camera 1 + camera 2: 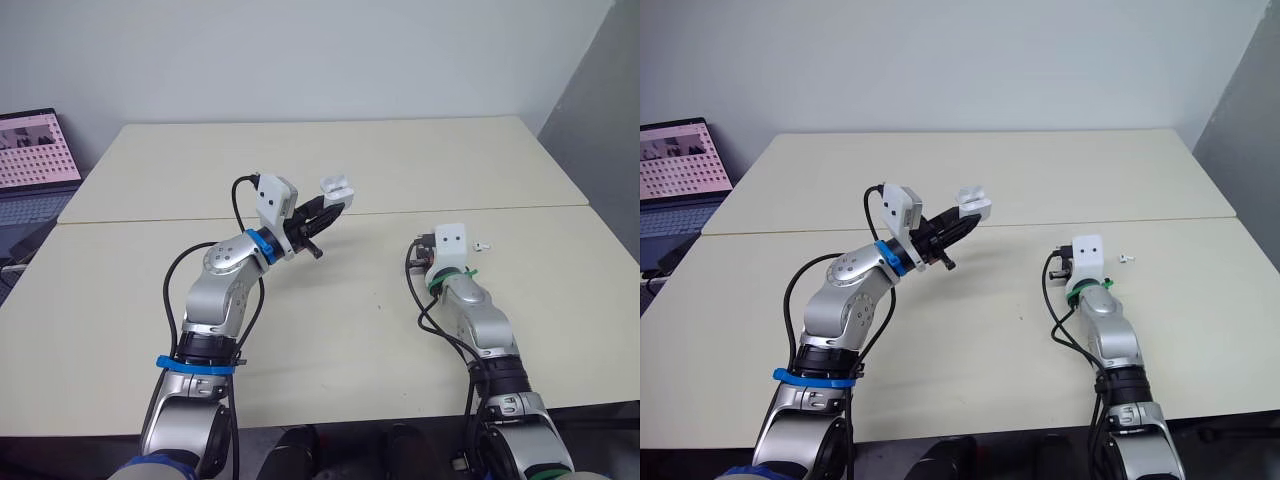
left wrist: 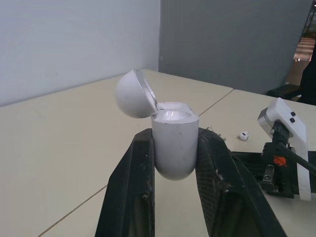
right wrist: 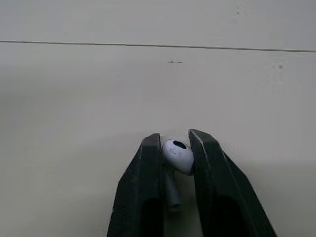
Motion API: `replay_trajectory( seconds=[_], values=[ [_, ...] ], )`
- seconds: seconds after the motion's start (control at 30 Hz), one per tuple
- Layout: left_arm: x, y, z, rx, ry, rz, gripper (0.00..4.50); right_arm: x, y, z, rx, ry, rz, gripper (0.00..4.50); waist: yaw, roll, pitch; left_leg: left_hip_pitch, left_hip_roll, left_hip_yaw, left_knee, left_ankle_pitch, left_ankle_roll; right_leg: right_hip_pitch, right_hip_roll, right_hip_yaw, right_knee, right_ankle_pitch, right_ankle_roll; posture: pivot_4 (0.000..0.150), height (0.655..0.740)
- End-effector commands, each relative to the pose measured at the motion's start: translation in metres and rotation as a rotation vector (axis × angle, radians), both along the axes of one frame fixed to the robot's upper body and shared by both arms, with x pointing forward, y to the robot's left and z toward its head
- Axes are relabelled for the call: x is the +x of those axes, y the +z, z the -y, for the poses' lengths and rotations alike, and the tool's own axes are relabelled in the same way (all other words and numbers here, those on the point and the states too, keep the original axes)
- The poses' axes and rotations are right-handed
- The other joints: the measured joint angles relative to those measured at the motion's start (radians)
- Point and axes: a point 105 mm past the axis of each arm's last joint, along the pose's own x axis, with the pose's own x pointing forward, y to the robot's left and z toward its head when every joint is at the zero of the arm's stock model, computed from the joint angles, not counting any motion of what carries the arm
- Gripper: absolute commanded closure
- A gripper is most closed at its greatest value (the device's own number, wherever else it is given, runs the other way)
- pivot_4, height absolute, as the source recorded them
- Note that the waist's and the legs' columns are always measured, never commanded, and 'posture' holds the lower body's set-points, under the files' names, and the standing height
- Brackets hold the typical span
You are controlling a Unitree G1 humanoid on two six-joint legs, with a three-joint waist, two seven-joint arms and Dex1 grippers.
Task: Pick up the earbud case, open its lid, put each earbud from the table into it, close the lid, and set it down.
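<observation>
No text, brand or number can be read. A pink grid is shown on the laptop screen (image 1: 35,150) beyond the table's left edge, but its marks are too small to be read.

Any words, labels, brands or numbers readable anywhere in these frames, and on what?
No text can be read.
Laptop screen: pink grid of entries, too small to read.
Red mark on the black right wrist mount: too blurred to read.
Earbud case and held earbud: no print visible.
</observation>
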Motion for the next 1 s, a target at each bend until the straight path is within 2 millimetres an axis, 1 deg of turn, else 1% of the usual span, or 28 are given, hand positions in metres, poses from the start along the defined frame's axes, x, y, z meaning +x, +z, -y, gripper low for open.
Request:
replay_trajectory(
  seconds=[0.03, 0.1, 0.17, 0.2, 0.23, 0.27, 0.33, 0.37, 0.47, 0.5, 0.63, 0.73, 0.8, 0.87, 0.9, 1.0],
  values=[
    [-0.004, 0.014, 0.004, -0.025, -0.009, 0.058, 3.76, -0.009, -0.007, -0.003, -0.008, 0.035, -0.018, 4.06, 0.0, 0.0, 0.0, 0.0, 0.0, 0.0, 0.0, 0.0, 0.0, 0.0, 0.0, 0.0, 0.0, 0.0, 0.0, 0.15, 0.74],
    [-0.004, 0.014, 0.004, -0.026, -0.007, 0.057, 3.76, -0.013, 0.003, 0.0, 0.022, 0.087, 0.0, 4.06, 0.0, 0.0, 0.0, 0.0, 0.0, 0.0, 0.0, 0.0, 0.0, 0.0, 0.0, 0.001, 0.0, 0.0, 0.0, 0.15, 0.74],
    [-0.005, 0.012, 0.003, -0.028, -0.003, 0.055, 3.76, -0.023, 0.025, -0.002, 0.04, 0.256, 0.027, 4.06, 0.002, 0.0, 0.0, 0.0, 0.0, 0.0, 0.0, 0.0, 0.0, 0.0, 0.0, 0.001, -0.001, 0.0, 0.0, 0.15, 0.74],
    [-0.005, 0.012, 0.003, -0.029, -0.001, 0.054, 3.76, -0.028, 0.032, -0.003, 0.031, 0.326, 0.026, 4.06, 0.002, 0.0, 0.0, 0.0, 0.0, 0.001, 0.0, -0.001, 0.001, 0.0, 0.0, 0.0, -0.001, 0.0, 0.001, 0.15, 0.74],
    [-0.005, 0.011, 0.002, -0.03, 0.0, 0.052, 3.76, -0.038, 0.039, -0.001, -0.012, 0.438, 0.011, 4.06, 0.003, 0.0, 0.0, -0.001, -0.001, 0.001, 0.0, -0.001, 0.001, -0.001, 0.0, 0.0, -0.001, 0.001, 0.001, 0.15, 0.74],
    [-0.006, 0.01, 0.002, -0.03, 0.001, 0.052, 3.76, -0.045, 0.042, 0.001, -0.043, 0.511, -0.009, 4.06, 0.004, 0.001, 0.0, -0.001, -0.001, 0.002, 0.0, -0.001, 0.002, -0.001, 0.0, 0.0, -0.002, 0.001, 0.002, 0.15, 0.74],
    [-0.008, 0.005, 0.002, -0.023, -0.005, 0.045, 3.76, -0.069, 0.045, 0.02, -0.179, 0.707, -0.116, 4.06, 0.007, 0.001, 0.0, -0.001, -0.001, 0.003, 0.001, -0.002, 0.004, 0.0, 0.0, 0.001, -0.003, 0.001, 0.003, 0.15, 0.74],
    [-0.009, 0.003, 0.002, -0.02, -0.008, 0.043, 3.76, -0.076, 0.045, 0.027, -0.223, 0.755, -0.157, 4.06, 0.01, 0.001, 0.001, -0.002, -0.001, 0.004, 0.001, -0.003, 0.005, 0.0, -0.001, 0.001, -0.003, 0.001, 0.004, 0.15, 0.74],
    [-0.012, -0.003, 0.002, -0.011, -0.013, 0.037, 3.76, -0.097, 0.039, 0.068, -0.415, 0.9, -0.35, 4.06, 0.011, 0.0, 0.001, -0.002, 0.001, 0.007, 0.003, -0.005, 0.008, 0.001, -0.001, 0.001, -0.005, -0.001, 0.008, 0.15, 0.74],
    [-0.012, -0.004, 0.001, -0.011, -0.013, 0.037, 3.76, -0.101, 0.037, 0.076, -0.456, 0.929, -0.393, 4.06, 0.012, 0.0, 0.001, -0.002, 0.001, 0.008, 0.003, -0.005, 0.008, 0.001, -0.001, 0.001, -0.005, -0.001, 0.008, 0.15, 0.74],
    [-0.012, -0.006, 0.001, -0.008, -0.01, 0.037, 3.76, -0.114, 0.027, 0.116, -0.62, 1.021, -0.571, 4.06, 0.014, -0.001, 0.001, -0.002, 0.004, 0.015, 0.005, -0.006, 0.009, 0.001, 0.0, 0.003, -0.005, -0.001, 0.009, 0.15, 0.74],
    [-0.013, -0.007, 0.001, -0.008, -0.002, 0.036, 3.76, -0.114, 0.023, 0.139, -0.698, 1.029, -0.646, 4.06, 0.015, -0.001, 0.001, -0.001, 0.005, 0.018, 0.005, -0.006, 0.009, 0.0, 0.0, 0.005, -0.005, -0.001, 0.009, 0.15, 0.74],
    [-0.014, -0.01, 0.0, -0.006, 0.004, 0.031, 3.76, -0.11, 0.02, 0.149, -0.723, 1.021, -0.678, 4.06, 0.015, -0.001, 0.001, -0.001, 0.006, 0.021, 0.005, -0.007, 0.01, 0.0, 0.0, 0.007, -0.005, -0.001, 0.009, 0.15, 0.74],
    [-0.016, -0.011, 0.001, -0.004, 0.004, 0.028, 3.76, -0.108, 0.017, 0.154, -0.725, 1.005, -0.693, 3.34, 0.017, -0.001, 0.002, -0.001, 0.007, 0.022, 0.005, -0.007, 0.009, -0.001, 0.0, 0.007, -0.005, 0.0, 0.009, 0.15, 0.74],
    [-0.017, -0.011, 0.001, -0.004, 0.004, 0.028, 3.76, -0.108, 0.016, 0.156, -0.724, 1.004, -0.699, 3.07, 0.02, -0.001, 0.002, -0.001, 0.007, 0.022, 0.005, -0.007, 0.009, -0.001, 0.0, 0.007, -0.005, 0.0, 0.009, 0.15, 0.74],
    [-0.018, -0.011, 0.001, -0.003, 0.006, 0.025, 3.76, -0.112, 0.012, 0.16, -0.731, 1.007, -0.726, 2.09, 0.023, -0.002, 0.002, -0.001, 0.006, 0.022, 0.006, -0.007, 0.009, 0.0, 0.0, 0.007, -0.006, 0.002, 0.006, 0.15, 0.74]
  ],
)
